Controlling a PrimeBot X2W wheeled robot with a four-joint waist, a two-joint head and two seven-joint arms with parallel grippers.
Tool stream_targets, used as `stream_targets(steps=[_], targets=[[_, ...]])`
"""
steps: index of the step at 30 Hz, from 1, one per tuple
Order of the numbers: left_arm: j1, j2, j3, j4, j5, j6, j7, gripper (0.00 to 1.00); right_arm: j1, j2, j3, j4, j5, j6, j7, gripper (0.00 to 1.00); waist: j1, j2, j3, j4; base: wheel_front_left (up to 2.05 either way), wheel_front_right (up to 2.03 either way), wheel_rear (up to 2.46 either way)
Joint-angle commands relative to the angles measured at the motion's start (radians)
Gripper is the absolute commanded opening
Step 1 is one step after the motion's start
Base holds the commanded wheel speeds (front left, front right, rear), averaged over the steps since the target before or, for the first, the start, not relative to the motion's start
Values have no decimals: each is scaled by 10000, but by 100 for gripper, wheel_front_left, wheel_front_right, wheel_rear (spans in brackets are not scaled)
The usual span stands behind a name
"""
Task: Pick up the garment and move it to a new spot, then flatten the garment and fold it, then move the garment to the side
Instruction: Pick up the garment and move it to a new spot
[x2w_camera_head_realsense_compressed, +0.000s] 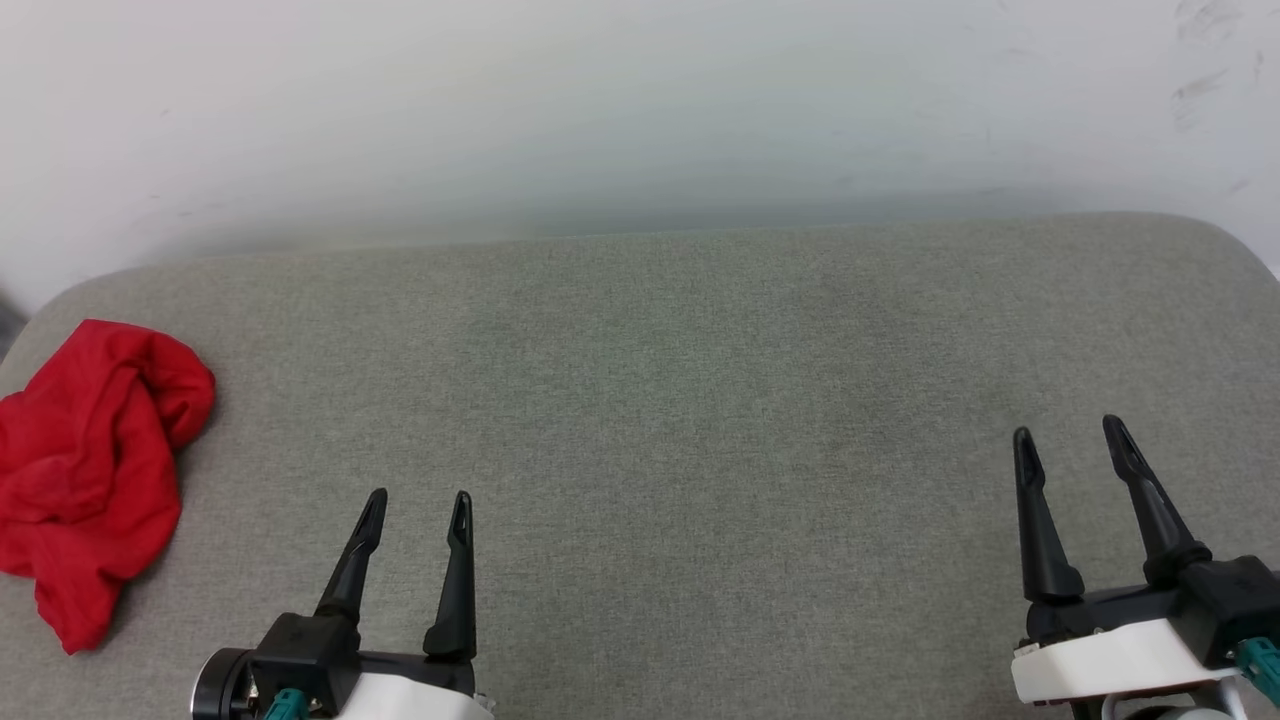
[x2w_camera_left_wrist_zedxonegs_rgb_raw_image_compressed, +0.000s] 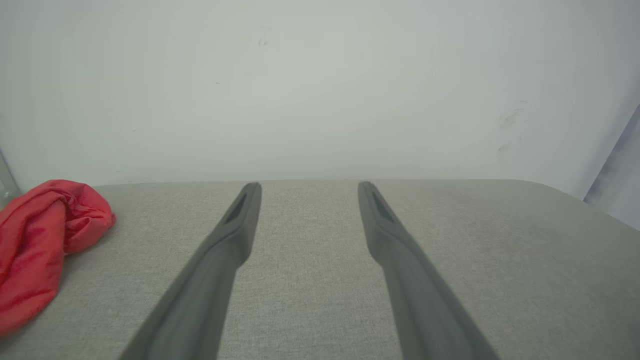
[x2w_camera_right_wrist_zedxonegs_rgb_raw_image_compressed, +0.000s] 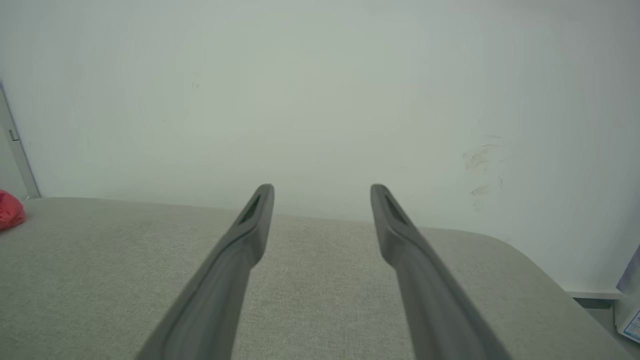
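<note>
Left hand (x2w_camera_head_realsense_compressed: 418, 497) and right hand (x2w_camera_head_realsense_compressed: 1067, 430) both open, empty, over the grey fabric tabletop (x2w_camera_head_realsense_compressed: 650, 400) - crumpled red garment (x2w_camera_head_realsense_compressed: 90, 470) lies at its left edge, nearer the left hand. Scuffed white wall (x2w_camera_head_realsense_compressed: 600, 120) behind.

The crumpled red garment (x2w_camera_head_realsense_compressed: 90, 470) runs off the head view's left edge; a white, blue-printed object (x2w_camera_right_wrist_zedxonegs_rgb_raw_image_compressed: 631, 320), perhaps a carton, is cropped at the right wrist view's corner.
</note>
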Motion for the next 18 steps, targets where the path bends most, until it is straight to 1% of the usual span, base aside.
stream_targets(steps=[1,11,18], targets=[[81,-14,2,-37,-8,-36,-84,100,79,9,39,-29,-77,-3,-62,100,0,0,2,-1,0,0,0],[58,-13,115,109,-359,-190,-72,100,142,9,214,314,691,-3,-56,100,0,0,0,51,0,0,0],[75,-13,108,134,-345,-278,-72,100,141,9,241,408,781,-3,-56,100,0,0,-32,102,0,0,0]])
